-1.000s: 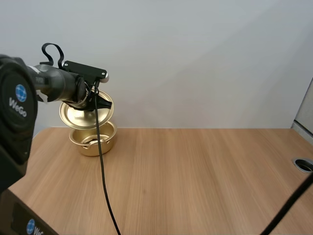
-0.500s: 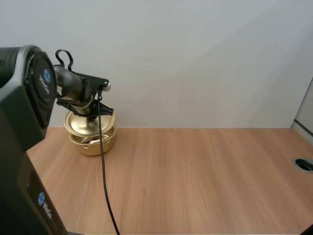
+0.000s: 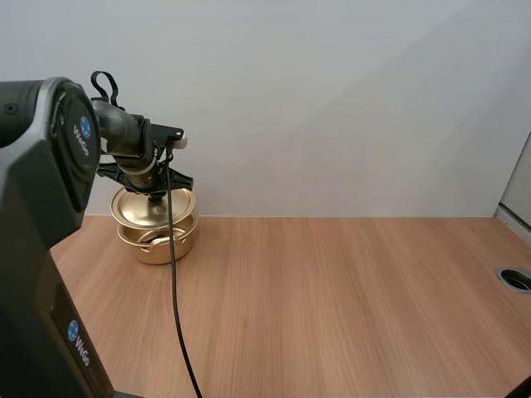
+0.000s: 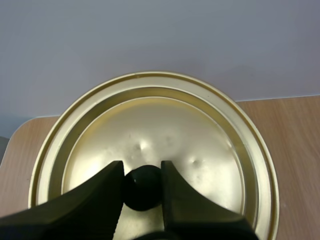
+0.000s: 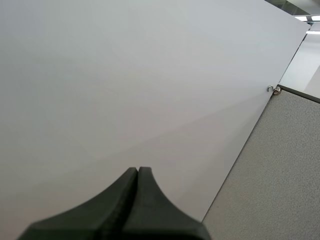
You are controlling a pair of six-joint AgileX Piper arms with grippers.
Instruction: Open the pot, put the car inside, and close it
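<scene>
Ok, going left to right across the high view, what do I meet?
Left arm's black body → gold pot, under its lid and the left claw → bare wooden table → round hole at the table's edge.

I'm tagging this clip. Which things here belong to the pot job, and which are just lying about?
Job: pot; lid; knob, pinched by the left gripper.
Not the job: table; cable hole at its edge; right gripper, shut on nothing.
</scene>
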